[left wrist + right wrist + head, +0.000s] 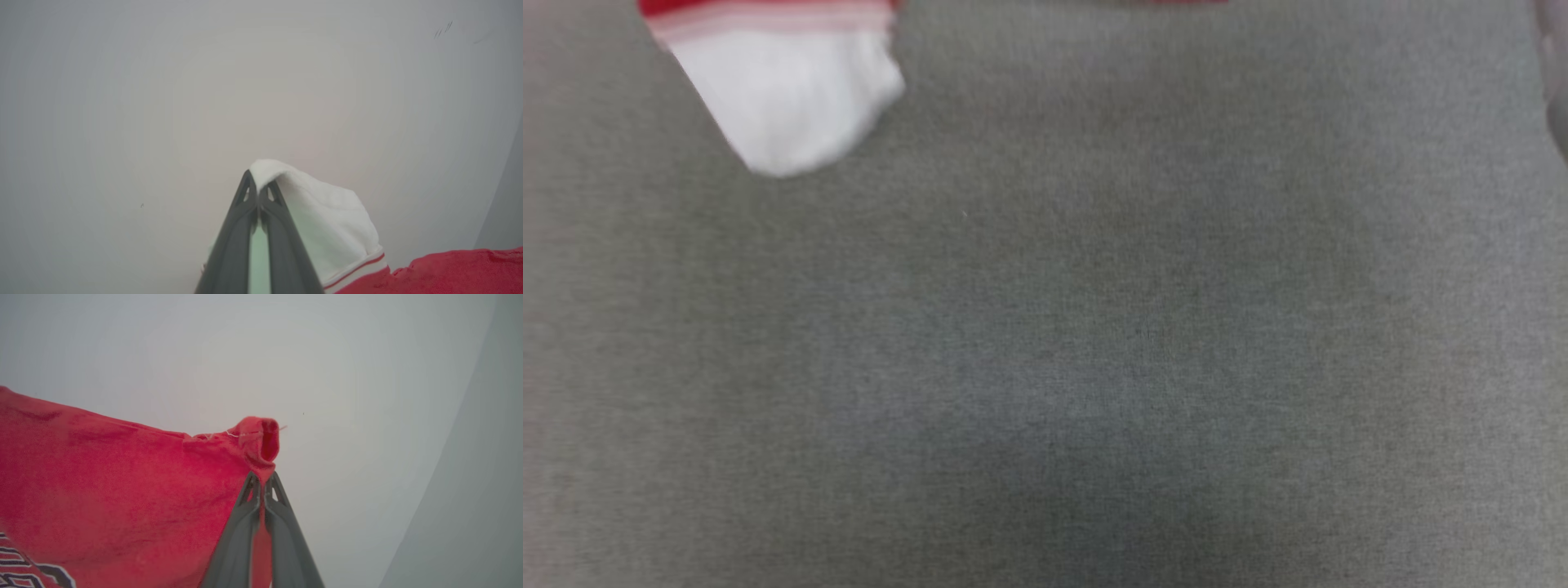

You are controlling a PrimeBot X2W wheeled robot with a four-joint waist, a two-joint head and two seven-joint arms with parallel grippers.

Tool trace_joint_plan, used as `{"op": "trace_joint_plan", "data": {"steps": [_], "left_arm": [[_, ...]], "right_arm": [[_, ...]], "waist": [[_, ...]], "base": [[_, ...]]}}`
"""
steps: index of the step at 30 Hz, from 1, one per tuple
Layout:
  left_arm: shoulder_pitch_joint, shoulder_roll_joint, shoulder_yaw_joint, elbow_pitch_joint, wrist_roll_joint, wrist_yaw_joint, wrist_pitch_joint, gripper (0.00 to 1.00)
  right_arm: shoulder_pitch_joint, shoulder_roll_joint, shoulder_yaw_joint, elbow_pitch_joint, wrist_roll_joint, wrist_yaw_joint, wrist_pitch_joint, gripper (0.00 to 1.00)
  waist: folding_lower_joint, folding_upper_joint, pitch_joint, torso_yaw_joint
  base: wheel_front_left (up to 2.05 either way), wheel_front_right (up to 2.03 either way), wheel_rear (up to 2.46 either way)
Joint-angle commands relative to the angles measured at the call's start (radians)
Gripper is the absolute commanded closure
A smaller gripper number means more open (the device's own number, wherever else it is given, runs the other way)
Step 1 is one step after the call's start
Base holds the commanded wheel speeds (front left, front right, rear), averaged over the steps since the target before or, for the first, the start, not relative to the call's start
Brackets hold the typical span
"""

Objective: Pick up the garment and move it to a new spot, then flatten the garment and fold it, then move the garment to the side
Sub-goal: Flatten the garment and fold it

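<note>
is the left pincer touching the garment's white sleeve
Touching. The left wrist view shows the left pincer shut on the garment, white sleeve cloth draped over its tips.

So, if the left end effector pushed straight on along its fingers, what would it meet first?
The left end effector pinches the garment's white sleeve; beyond it the way looks free up to a plain pale surface, depth unclear.

My left gripper (258, 185) has two long dark-grey fingers that taper to points, with a triangular cut-out near each tip. My right gripper (262, 482) has the same fingers and cut-outs.
</note>
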State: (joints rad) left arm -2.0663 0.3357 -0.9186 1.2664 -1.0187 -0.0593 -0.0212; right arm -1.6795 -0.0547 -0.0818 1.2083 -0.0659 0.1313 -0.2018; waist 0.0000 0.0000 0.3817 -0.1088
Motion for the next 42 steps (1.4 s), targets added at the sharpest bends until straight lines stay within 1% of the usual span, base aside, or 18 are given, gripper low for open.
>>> {"op": "trace_joint_plan", "data": {"steps": [1, 7, 10, 11, 14, 16, 18, 21, 23, 25, 26, 28, 31, 36, 39, 42], "left_arm": [[-0.051, -0.008, 0.005, 0.001, 0.007, 0.008, -0.032, 1.00], [-0.157, -0.042, 0.015, 0.007, -0.001, 0.019, -0.022, 1.00], [-0.181, -0.063, 0.009, 0.009, 0.003, 0.006, -0.014, 1.00], [-0.181, -0.063, 0.009, 0.009, 0.003, 0.006, -0.014, 1.00], [-0.186, -0.073, 0.012, 0.011, -0.002, -0.002, -0.019, 1.00], [-0.160, -0.076, 0.006, 0.015, -0.001, -0.007, -0.016, 1.00], [-0.149, -0.072, 0.005, 0.016, -0.002, -0.010, -0.023, 1.00], [-0.108, -0.067, 0.009, 0.018, -0.013, -0.014, -0.022, 1.00], [-0.048, -0.064, 0.007, 0.019, -0.022, -0.026, -0.028, 1.00], [-0.003, -0.058, 0.017, 0.020, -0.038, -0.033, -0.029, 1.00], [-0.003, -0.058, 0.017, 0.020, -0.038, -0.033, -0.029, 1.00], [0.071, -0.062, 0.018, 0.021, -0.051, -0.039, -0.022, 1.00], [0.171, -0.070, 0.023, 0.022, -0.072, -0.049, -0.010, 1.00], [0.349, -0.071, 0.022, 0.023, -0.099, -0.063, -0.018, 1.00], [0.463, -0.078, 0.014, 0.016, -0.108, -0.068, -0.032, 1.00], [0.575, -0.078, 0.007, -0.003, -0.121, -0.072, -0.041, 1.00]], "right_arm": [[-0.027, 0.004, -0.031, -0.022, -0.025, -0.001, -0.036, 1.00], [-0.068, 0.006, -0.107, -0.066, -0.077, -0.001, -0.061, 1.00], [-0.082, 0.007, -0.115, -0.071, -0.080, -0.001, -0.063, 1.00], [-0.082, 0.007, -0.115, -0.071, -0.080, -0.001, -0.063, 1.00], [-0.097, 0.005, -0.103, -0.074, -0.056, -0.001, -0.063, 1.00], [-0.089, 0.006, -0.077, -0.076, -0.045, -0.001, -0.064, 1.00], [-0.082, 0.004, -0.064, -0.068, -0.028, -0.001, -0.064, 1.00], [-0.061, 0.005, -0.014, -0.044, -0.004, -0.001, -0.064, 1.00], [-0.045, 0.004, 0.038, -0.014, 0.010, -0.001, -0.064, 1.00], [-0.029, 0.004, 0.069, 0.004, 0.021, -0.001, -0.064, 1.00], [-0.029, 0.004, 0.069, 0.004, 0.021, -0.001, -0.064, 1.00], [0.015, 0.005, 0.104, 0.033, 0.032, -0.001, -0.063, 1.00], [0.074, 0.004, 0.149, 0.057, 0.044, -0.002, -0.042, 1.00], [0.216, 0.000, 0.229, 0.076, 0.110, -0.002, 0.017, 1.00], [0.316, -0.001, 0.289, 0.077, 0.172, -0.002, 0.041, 1.00], [0.421, -0.003, 0.353, 0.066, 0.254, -0.002, 0.087, 1.00]], "waist": [[0.0000, 0.0000, 0.078, -0.030], [0.0000, 0.0000, 0.173, -0.020], [0.0000, 0.0000, 0.224, -0.010], [0.0000, 0.0000, 0.224, -0.010], [0.0000, 0.0000, 0.270, -0.003], [0.0000, 0.0000, 0.288, 0.002], [0.0000, 0.0000, 0.298, 0.007], [0.0000, 0.0000, 0.296, 0.015], [0.0000, 0.0000, 0.275, 0.027], [0.0000, 0.0000, 0.253, 0.036], [0.0000, 0.0000, 0.253, 0.036], [0.0000, 0.0000, 0.214, 0.048], [0.0000, 0.0000, 0.136, 0.065], [0.0000, 0.0000, -0.001, 0.083], [0.0000, 0.0000, -0.096, 0.093], [0.0000, 0.0000, -0.183, 0.106]], "base": [[0.00, 0.00, 0.00], [0.00, 0.00, 0.00], [0.00, 0.00, 0.00], [0.00, 0.00, 0.00], [0.00, 0.00, 0.00], [0.00, 0.00, 0.00], [0.00, 0.00, 0.00], [0.00, 0.00, 0.00], [0.00, 0.00, 0.00], [0.00, 0.00, 0.00], [0.00, 0.00, 0.00], [0.00, 0.00, 0.00], [0.00, 0.00, 0.00], [0.00, 0.00, 0.00], [0.00, 0.00, 0.00], [0.00, 0.00, 0.00]]}}
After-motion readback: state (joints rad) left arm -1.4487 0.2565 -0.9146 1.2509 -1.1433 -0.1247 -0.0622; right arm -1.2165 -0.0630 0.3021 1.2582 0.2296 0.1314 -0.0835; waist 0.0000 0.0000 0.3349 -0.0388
